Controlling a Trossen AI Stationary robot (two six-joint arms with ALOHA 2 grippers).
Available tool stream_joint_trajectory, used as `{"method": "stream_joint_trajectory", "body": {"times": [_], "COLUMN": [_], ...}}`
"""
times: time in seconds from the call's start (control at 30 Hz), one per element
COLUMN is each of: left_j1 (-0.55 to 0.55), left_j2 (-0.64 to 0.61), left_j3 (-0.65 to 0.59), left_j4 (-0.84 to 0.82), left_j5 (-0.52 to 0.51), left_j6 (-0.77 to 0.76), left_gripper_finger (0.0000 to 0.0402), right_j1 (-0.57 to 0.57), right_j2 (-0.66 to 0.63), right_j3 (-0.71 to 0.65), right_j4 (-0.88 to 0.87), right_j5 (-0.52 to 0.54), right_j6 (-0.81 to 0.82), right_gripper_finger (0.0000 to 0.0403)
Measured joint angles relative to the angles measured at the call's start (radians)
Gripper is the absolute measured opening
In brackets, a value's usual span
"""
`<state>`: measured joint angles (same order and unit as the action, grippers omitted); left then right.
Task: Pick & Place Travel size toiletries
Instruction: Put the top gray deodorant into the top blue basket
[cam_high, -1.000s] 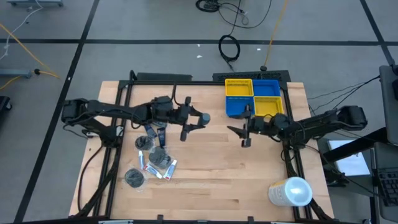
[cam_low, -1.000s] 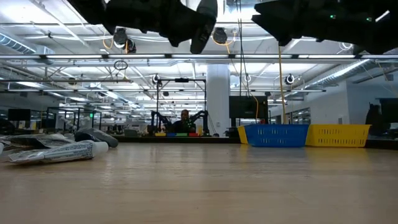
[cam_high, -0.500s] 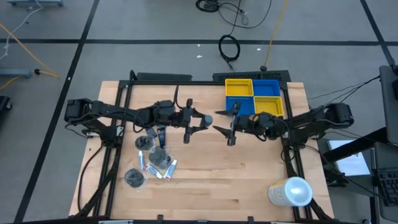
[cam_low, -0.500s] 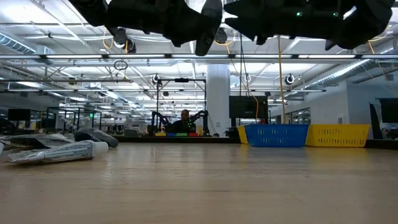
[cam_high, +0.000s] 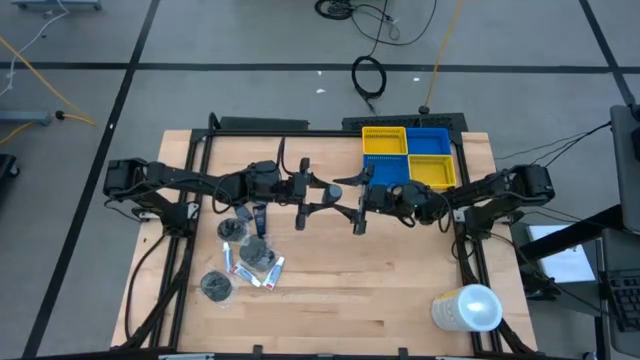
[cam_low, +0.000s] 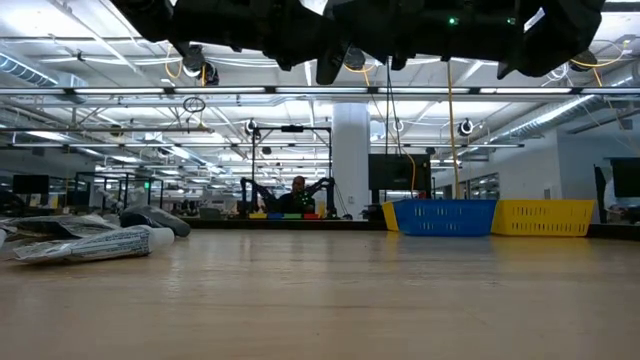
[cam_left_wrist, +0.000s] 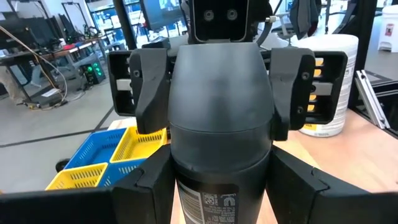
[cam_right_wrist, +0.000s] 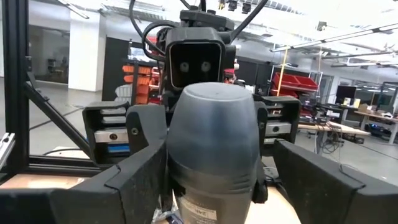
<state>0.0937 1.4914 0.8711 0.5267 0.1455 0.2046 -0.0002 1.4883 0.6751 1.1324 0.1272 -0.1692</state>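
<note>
Left gripper (cam_high: 318, 197) holds one bottle (cam_left_wrist: 219, 155); roughly six toiletries (cam_high: 245, 255) remain.

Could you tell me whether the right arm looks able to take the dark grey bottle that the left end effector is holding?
Probably yes: the left end effector holds the dark grey bottle out in mid-air, and the right end effector faces it with jaws open on either side, the bottle's end between them.

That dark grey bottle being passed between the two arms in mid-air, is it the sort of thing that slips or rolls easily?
Probably a little. The dark grey bottle looks smooth and round with a domed end, so it might slide in a loose grip and would likely roll if laid on the table. It seems rigid: the left gripper pinches it without visible denting. The right gripper, jaws wide, flanks its other end.
</note>
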Motion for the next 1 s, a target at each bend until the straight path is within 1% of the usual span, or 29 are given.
{"method": "stream_joint_trajectory", "body": {"times": [0.33,0.5,0.7,0.9,1.0], "left_j1": [0.0,0.001,0.001,0.001,0.001], "left_j2": [0.0,0.0,0.0,0.0,0.0], "left_j3": [0.0,0.0,0.0,0.0,0.0], "left_j4": [0.002,0.001,0.0,0.002,0.001], "left_j5": [0.0,-0.017,-0.018,-0.021,-0.021], "left_j6": [0.008,0.011,0.022,0.021,0.021], "left_gripper_finger": [0.0188,0.0188,0.0188,0.0188,0.0188], "right_j1": [0.0,0.0,0.0,0.0,0.0], "right_j2": [0.0,0.013,0.021,0.026,0.027], "right_j3": [0.025,0.025,0.025,0.027,0.029], "right_j4": [0.0,0.002,0.006,0.048,0.033], "right_j5": [-0.002,-0.047,-0.048,-0.047,-0.046], "right_j6": [0.001,0.008,0.007,0.007,0.008], "right_gripper_finger": [0.0272,0.0264,0.0263,0.0262,0.0253]}}
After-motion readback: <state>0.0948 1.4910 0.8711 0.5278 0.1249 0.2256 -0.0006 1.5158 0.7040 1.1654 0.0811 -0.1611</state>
